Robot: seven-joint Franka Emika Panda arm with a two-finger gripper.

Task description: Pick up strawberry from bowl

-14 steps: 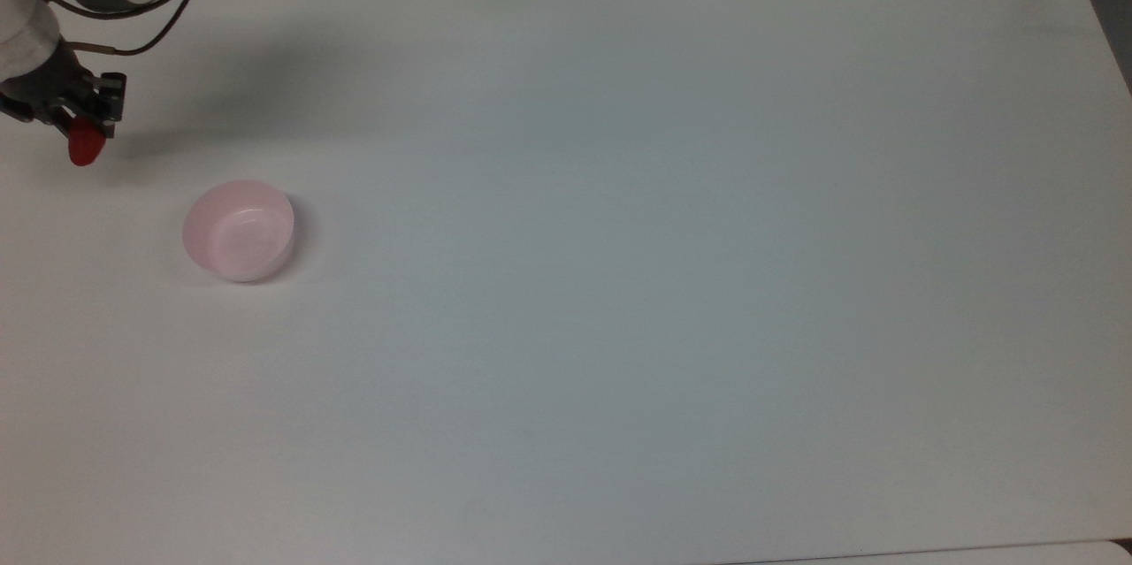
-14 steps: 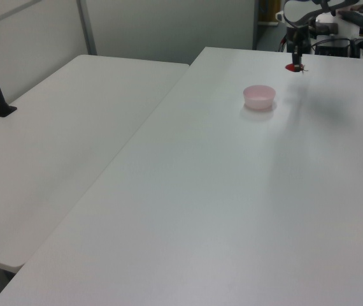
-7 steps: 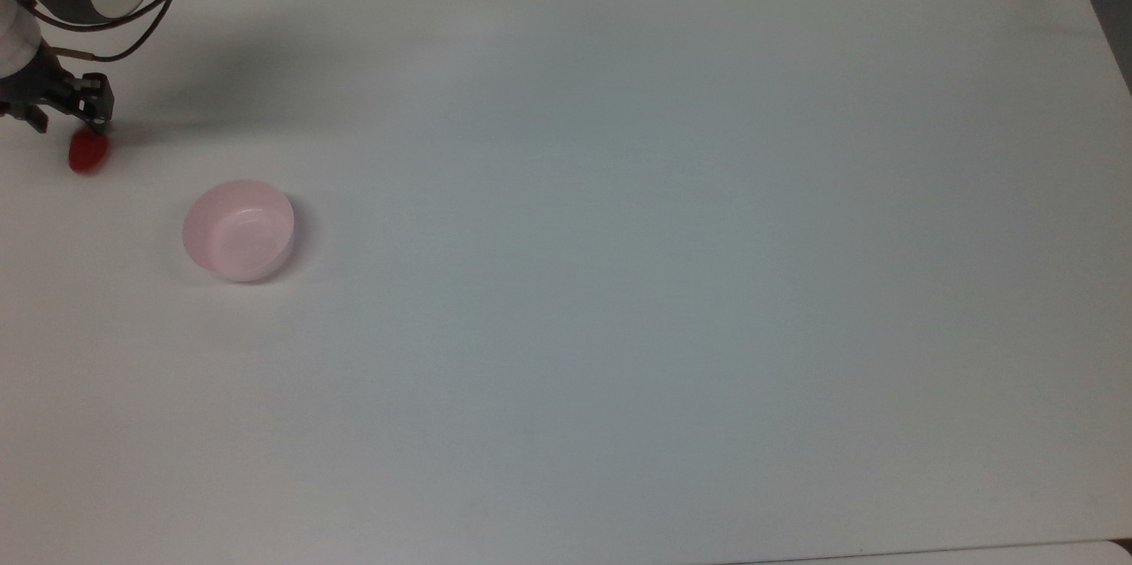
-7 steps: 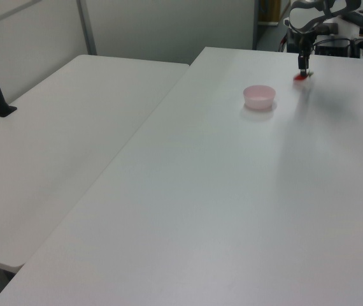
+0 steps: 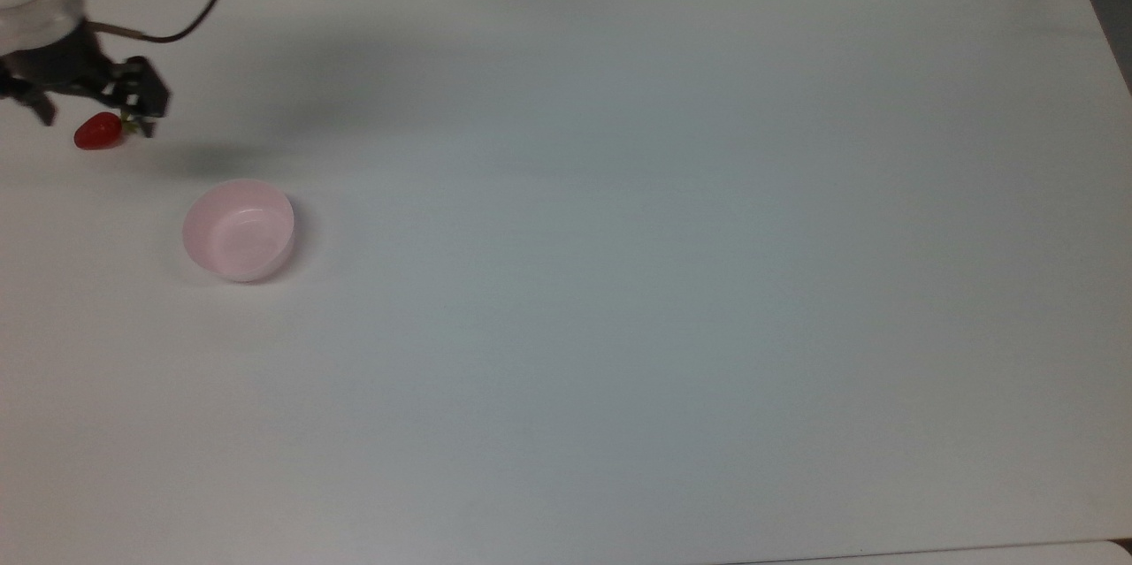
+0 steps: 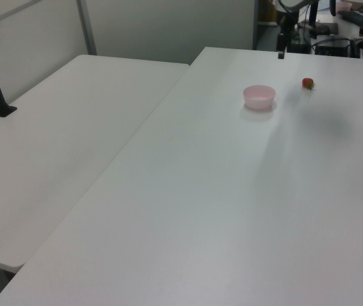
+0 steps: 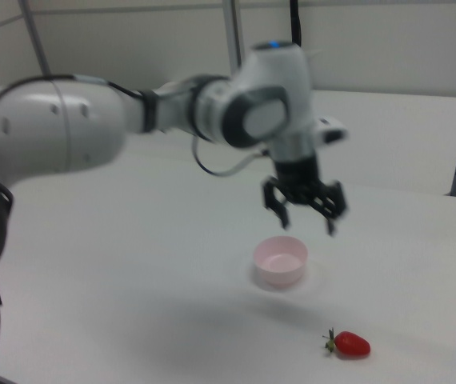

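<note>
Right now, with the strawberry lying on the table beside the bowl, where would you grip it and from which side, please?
Probably from straight above, closing the fingers across the red body's narrow width. The strawberry lies on its side on the bare table, apart from the bowl, its leafy stem end toward the right view's left. The gripper is open above.

Strawberry (image 5: 97, 131) (image 6: 307, 83) (image 7: 350, 344): small, glossy red, elongated, lying on its side directly on the white table, close to the top view's left edge, leafy stem end toward the top view's right.

Bowl (image 5: 238, 229) (image 6: 259, 97) (image 7: 280, 261): pale pink, round, upright, interior bare, apart from strawberry, farther from that edge.
</note>
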